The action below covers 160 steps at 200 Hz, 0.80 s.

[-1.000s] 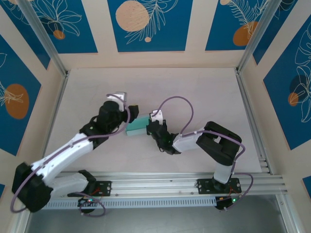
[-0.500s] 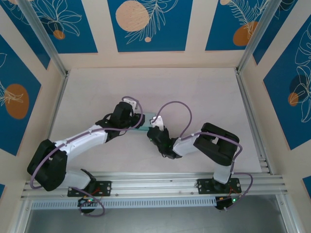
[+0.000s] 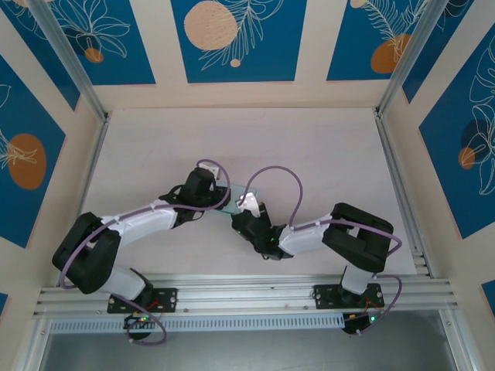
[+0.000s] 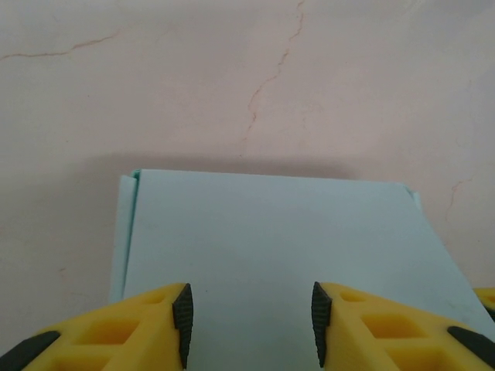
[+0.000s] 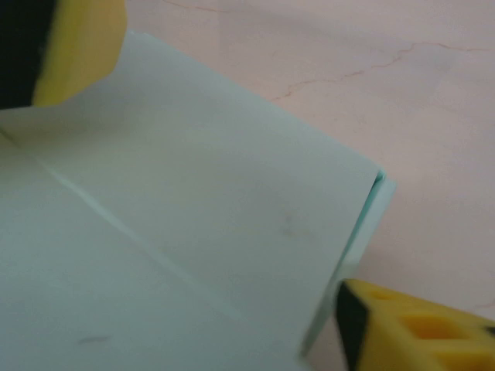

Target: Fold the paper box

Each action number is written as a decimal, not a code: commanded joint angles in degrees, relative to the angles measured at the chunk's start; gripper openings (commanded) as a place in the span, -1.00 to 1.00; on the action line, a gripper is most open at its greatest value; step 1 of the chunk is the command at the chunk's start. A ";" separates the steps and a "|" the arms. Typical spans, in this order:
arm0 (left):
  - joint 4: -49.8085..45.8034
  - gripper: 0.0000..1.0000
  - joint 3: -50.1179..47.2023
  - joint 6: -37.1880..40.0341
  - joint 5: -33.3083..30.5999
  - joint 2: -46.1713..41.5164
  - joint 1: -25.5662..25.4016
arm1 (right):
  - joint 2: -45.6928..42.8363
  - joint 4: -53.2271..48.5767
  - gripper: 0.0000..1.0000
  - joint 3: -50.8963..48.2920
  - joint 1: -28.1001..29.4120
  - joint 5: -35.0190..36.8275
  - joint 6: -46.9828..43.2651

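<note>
From the near edge, our white left arm [image 3: 131,224] reaches in from 7 o'clock and the white right arm [image 3: 309,230] from 5 o'clock. They meet just short of the middle of the pale pink, stone-veined counter [image 3: 325,147]. There the pale mint-blue thin-card paper box [image 4: 271,247] lies with a flat face up. The left pincer [image 4: 247,313] is released, pads apart above the box's near side. The right pincer [image 5: 216,185] is released too, fingers wide, one over the face and one beside the edge. We judge the folding nearly finished. An inner layer peeks out at the side seam, so the next move calls for tucking it flush.
</note>
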 commanded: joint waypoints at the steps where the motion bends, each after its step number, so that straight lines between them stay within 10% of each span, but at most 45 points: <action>1: 1.17 -0.09 -0.92 -0.98 -0.58 1.70 -0.52 | -3.77 -5.79 0.60 -0.87 1.08 1.40 0.78; 22: 1.98 -0.09 -1.10 -1.37 -0.62 2.79 -0.52 | -7.19 -9.12 1.00 -0.87 1.69 0.78 1.53; 115: 5.09 -0.10 -2.12 -2.60 -0.24 5.86 -0.52 | -21.24 -28.58 1.00 3.43 7.01 -3.79 5.60; 160: 7.05 -0.09 -3.81 -3.79 -0.84 6.50 -0.53 | -24.67 -40.32 0.79 8.20 0.02 -11.34 14.69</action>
